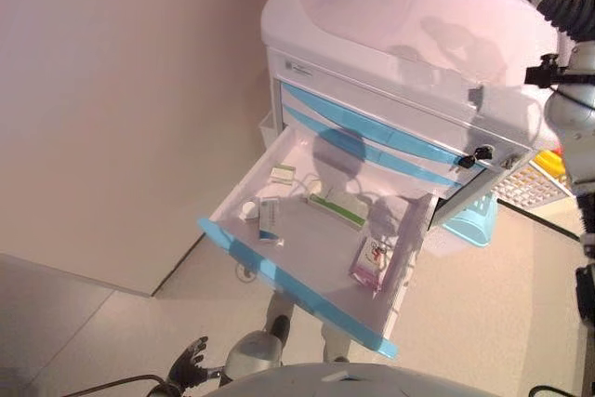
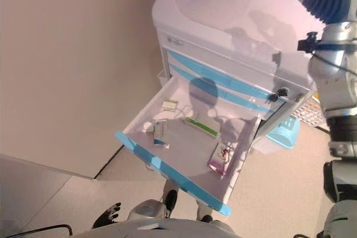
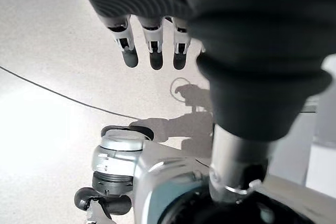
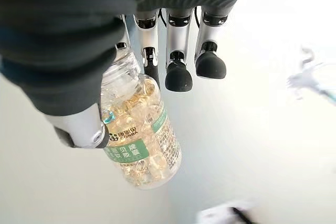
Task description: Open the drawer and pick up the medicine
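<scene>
The white medicine cart (image 1: 390,6) has its blue-fronted drawer (image 1: 279,276) pulled out. In the drawer lie a small white box (image 1: 284,173), a blue and white box (image 1: 270,220), a long green and white box (image 1: 337,206) and a pink packet (image 1: 372,260). My right hand (image 4: 173,35) is up above the cart's far right corner, shut on a clear bottle of yellow capsules (image 4: 142,145), pinched between thumb and fingers. My left hand (image 1: 186,360) hangs low by my side with its fingers (image 3: 152,45) relaxed and empty.
A light blue basket (image 1: 479,216) stands on the floor right of the cart, with a white mesh basket of yellow things (image 1: 539,178) behind it. A key sticks out of the cart's lock (image 1: 476,155). A plain wall runs along the left.
</scene>
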### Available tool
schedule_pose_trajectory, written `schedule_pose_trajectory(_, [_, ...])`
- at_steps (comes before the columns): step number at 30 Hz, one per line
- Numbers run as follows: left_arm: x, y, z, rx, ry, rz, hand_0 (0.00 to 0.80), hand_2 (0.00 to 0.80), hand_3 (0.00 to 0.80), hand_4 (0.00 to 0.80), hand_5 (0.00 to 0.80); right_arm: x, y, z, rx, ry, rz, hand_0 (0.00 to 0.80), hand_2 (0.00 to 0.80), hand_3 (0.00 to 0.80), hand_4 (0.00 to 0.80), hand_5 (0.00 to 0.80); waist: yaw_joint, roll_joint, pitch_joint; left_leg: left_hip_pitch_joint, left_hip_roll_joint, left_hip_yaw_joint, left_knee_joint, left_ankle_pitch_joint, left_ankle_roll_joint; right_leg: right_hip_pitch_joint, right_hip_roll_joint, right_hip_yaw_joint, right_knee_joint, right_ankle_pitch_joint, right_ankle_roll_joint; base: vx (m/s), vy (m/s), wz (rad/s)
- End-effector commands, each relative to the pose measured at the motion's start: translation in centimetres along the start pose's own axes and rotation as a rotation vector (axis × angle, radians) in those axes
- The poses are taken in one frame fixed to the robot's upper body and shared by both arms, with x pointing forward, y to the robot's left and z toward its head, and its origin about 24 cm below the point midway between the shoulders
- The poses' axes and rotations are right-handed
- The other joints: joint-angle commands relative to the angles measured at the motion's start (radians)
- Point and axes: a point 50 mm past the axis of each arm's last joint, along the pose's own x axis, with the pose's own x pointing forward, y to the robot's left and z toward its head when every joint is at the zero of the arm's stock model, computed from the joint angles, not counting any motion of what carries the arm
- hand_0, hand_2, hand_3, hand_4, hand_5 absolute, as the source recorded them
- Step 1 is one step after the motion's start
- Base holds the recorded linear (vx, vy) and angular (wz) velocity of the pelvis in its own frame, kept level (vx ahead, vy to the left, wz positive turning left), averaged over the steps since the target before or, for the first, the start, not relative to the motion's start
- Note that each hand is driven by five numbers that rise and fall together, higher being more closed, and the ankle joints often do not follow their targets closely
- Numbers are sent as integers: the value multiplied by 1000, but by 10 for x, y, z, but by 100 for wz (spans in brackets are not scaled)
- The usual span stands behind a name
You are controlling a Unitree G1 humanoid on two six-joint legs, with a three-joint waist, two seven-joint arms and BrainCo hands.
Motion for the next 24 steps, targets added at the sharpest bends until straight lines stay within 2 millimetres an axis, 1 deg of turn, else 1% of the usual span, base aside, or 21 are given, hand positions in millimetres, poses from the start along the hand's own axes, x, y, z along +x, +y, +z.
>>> schedule_pose_trajectory(1, [0,20,3,39,23,20,0,0,0,0,0,23,-16,0,-117,-2,55,800,800,800,800,800,52,-24,-55,1,-50,-4,29,-101,19,-33,-18,-4,27,39,29,19,-10,15])
schedule_pose_trajectory(5, [1,28,7,59,26,21,0,0,0,0,0,35,-17,-26,-251,147,235,800,800,800,800,800,71,-34,-50,0,-53,-16,27,-97,20,-27,-20,-15,23,43,28,21,-6,13])
schedule_pose_trajectory(11, [3,37,15,72,13,27,0,0,0,0,0,48,-31,-50,-367,341,399,800,800,800,800,800,90,-52,-41,-4,-56,-29,31,-98,20,-25,-19,-20,24,43,23,29,0,8])
schedule_pose_trajectory(14, [3,41,18,78,12,30,0,0,0,0,0,51,-36,-58,-378,427,496,800,800,800,800,800,97,-58,-39,-4,-57,-30,30,-97,20,-26,-18,-20,24,44,24,27,-1,12])
schedule_pose_trajectory(16, [3,41,18,79,13,30,0,0,0,0,0,52,-38,-61,-406,454,556,800,800,800,800,800,99,-61,-38,-4,-57,-30,27,-95,20,-26,-18,-20,22,46,25,14,5,11])
schedule_pose_trajectory(17, [3,43,19,81,15,31,0,0,0,0,0,50,-38,-65,-430,486,626,800,800,800,800,800,101,-64,-39,-4,-57,-29,24,-93,20,-27,-18,-19,20,47,25,12,7,8])
schedule_pose_trajectory(19, [3,44,19,84,17,31,0,0,0,0,0,50,-39,-67,-441,511,681,800,800,800,800,800,103,-67,-39,-3,-56,-27,20,-91,21,-28,-17,-19,19,49,26,4,4,2])
schedule_pose_trajectory(22, [3,44,20,87,19,31,0,0,0,0,0,47,-34,-69,-459,517,745,800,800,800,800,800,103,-70,-36,-5,-55,-24,20,-90,21,-31,-17,-16,19,52,27,0,0,0])
schedule_pose_trajectory(24, [3,43,20,93,18,27,0,0,0,0,0,41,-27,-71,-475,515,801,800,800,800,800,800,104,-70,-35,-6,-56,-21,24,-92,23,-33,-17,-13,20,52,27,0,0,0])
